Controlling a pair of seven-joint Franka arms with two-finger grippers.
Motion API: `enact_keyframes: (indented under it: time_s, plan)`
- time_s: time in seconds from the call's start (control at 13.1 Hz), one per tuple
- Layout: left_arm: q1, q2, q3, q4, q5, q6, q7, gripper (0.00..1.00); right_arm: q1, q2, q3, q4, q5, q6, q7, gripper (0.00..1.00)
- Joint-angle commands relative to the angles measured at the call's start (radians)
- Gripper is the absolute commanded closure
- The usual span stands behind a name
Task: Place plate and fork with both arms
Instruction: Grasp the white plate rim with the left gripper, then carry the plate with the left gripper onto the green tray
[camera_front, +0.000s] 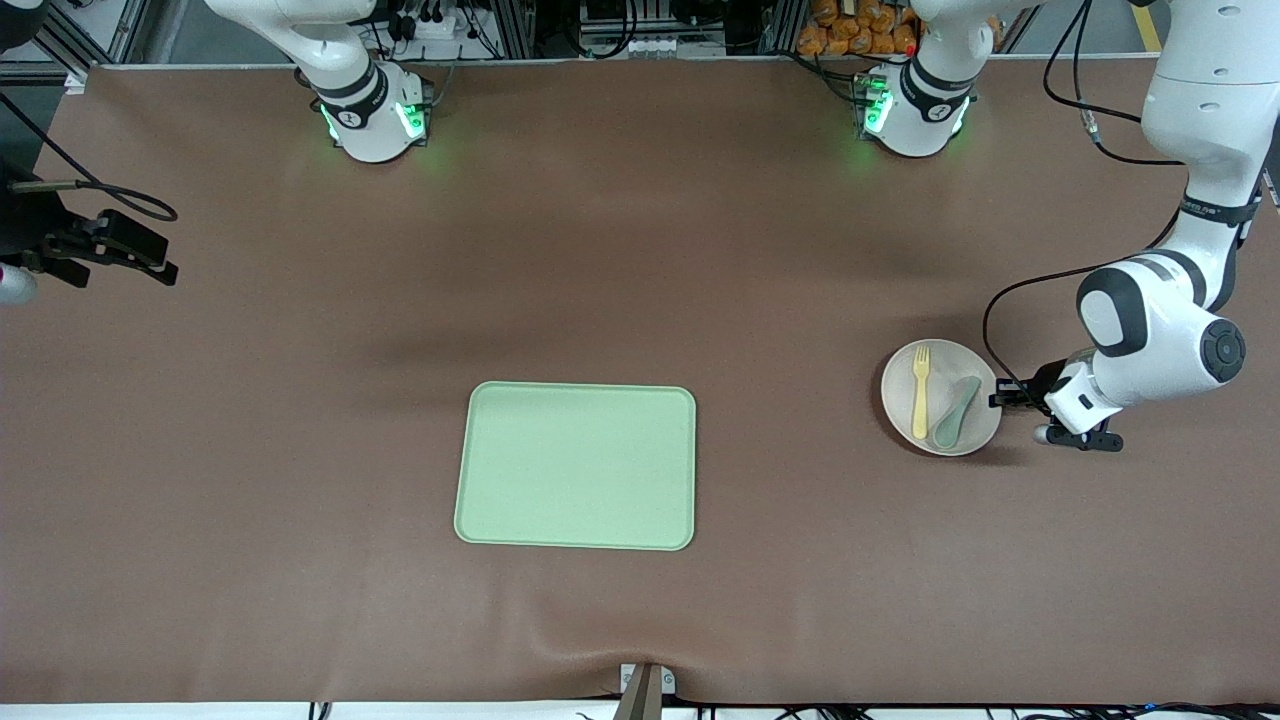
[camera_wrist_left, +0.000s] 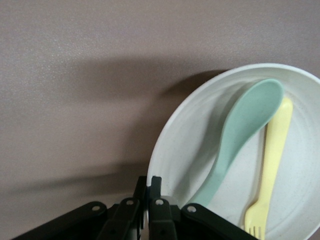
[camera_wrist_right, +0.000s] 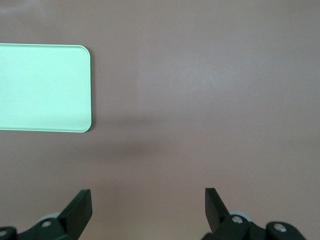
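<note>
**Loaded plate pinched at one edge**

Front view: the plate (camera_front: 941, 397) sits toward the left arm's end of the table, well apart from the green tray (camera_front: 577, 466), carrying the fork (camera_front: 920, 391) and a spoon (camera_front: 957, 410). The left gripper (camera_front: 1003, 397) meets its rim.

Left wrist view: the fingers (camera_wrist_left: 156, 207) are pinched narrow on the plate's rim (camera_wrist_left: 165, 150). Lifted from one edge, the plate could tilt and let the fork (camera_wrist_left: 272, 165) slide off.

Right wrist view: the right gripper (camera_wrist_right: 148, 206) waits, spread wide over bare table beside the tray (camera_wrist_right: 45, 87).
</note>
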Motion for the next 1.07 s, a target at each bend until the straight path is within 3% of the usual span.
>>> enact_keyframes:
  time_s: [0.0, 0.31, 0.69, 0.99]
  plan:
    - [0.000, 0.012, -0.005, 0.009, -0.018, 0.013, 0.016, 1.00, -0.020, 0.001, 0.011, 0.006, 0.017, -0.008, 0.006, 0.00]
    - [0.015, 0.003, -0.067, 0.027, -0.027, 0.005, 0.015, 1.00, -0.020, -0.001, 0.011, 0.005, 0.018, -0.010, 0.004, 0.00]
    - [-0.005, -0.003, -0.178, 0.162, -0.092, -0.103, -0.100, 1.00, -0.020, 0.001, 0.011, 0.006, 0.018, -0.008, 0.006, 0.00]
    - [-0.156, 0.008, -0.213, 0.248, -0.085, -0.122, -0.396, 1.00, -0.020, -0.001, 0.011, 0.005, 0.018, -0.010, 0.006, 0.00]
